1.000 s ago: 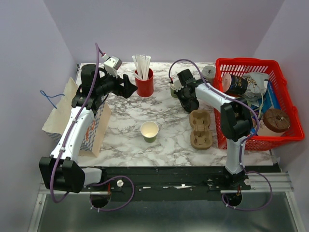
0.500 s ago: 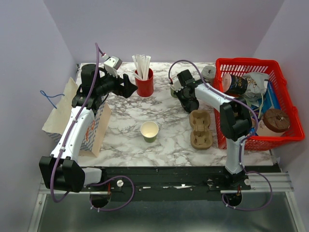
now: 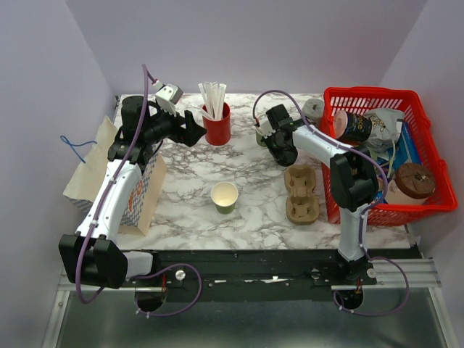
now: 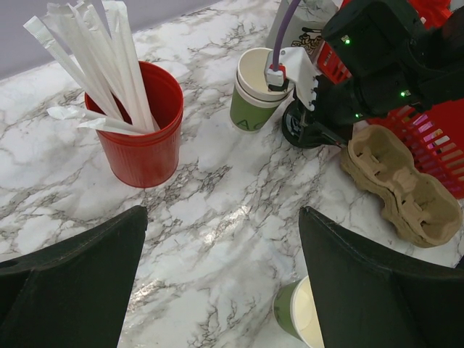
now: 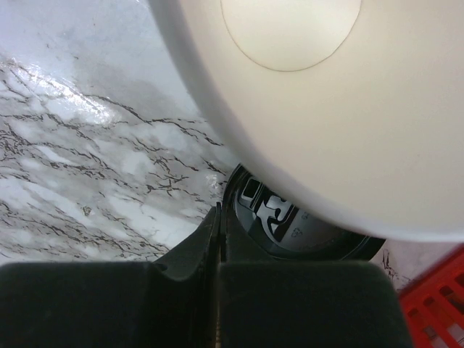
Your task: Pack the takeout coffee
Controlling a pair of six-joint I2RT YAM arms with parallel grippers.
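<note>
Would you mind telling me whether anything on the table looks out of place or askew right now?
Mildly, yes. The black lid lies flat beside the back paper cup, under the closed right gripper, but in the red basket, a dark cup lies on its side.

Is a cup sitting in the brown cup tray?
No, both hollows of the pulp cup tray are empty, and the nearest paper cup stands on the marble table beside it.
</note>
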